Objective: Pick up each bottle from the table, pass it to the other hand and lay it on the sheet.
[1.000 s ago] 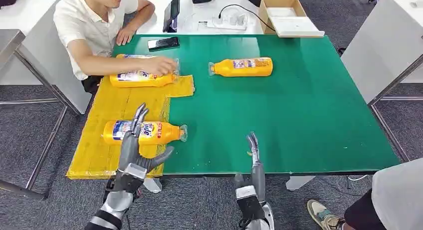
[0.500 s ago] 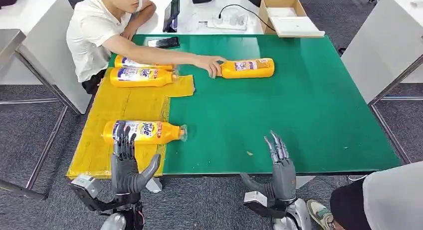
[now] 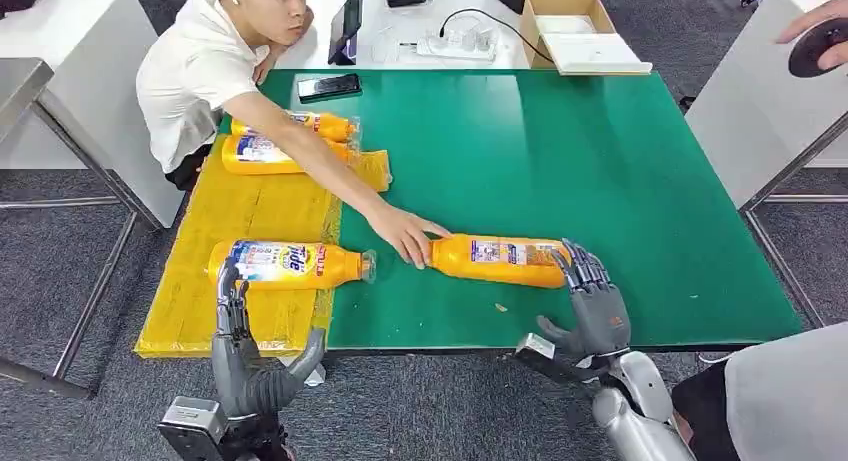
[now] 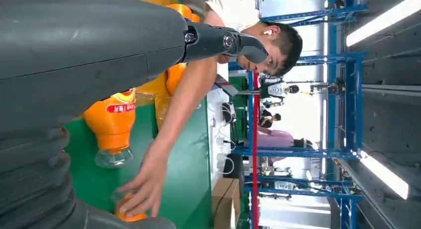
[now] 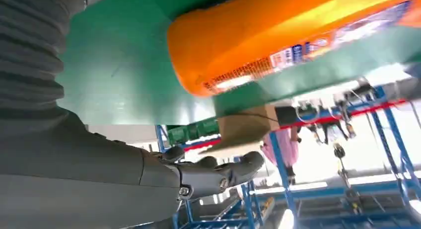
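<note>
Lying along the left edge of the green surface [image 3: 620,181], the yellow sheet [image 3: 235,216] carries three orange bottles on their sides: two [image 3: 290,127] [image 3: 275,155] side by side at its far end, one [image 3: 285,263] near the front with its clear cap past the sheet's right edge. Just below that bottle, the left hand [image 3: 245,346] hovers with fingers spread, holding nothing. A person's hand [image 3: 405,231] rests on the cap end of a fourth bottle [image 3: 500,260] lying near the front edge. At its base, the right hand [image 3: 595,306] stands wide, fingertips touching or nearly touching it. A cardboard box [image 3: 575,31] sits beyond the far edge; I cannot tell its contents.
</note>
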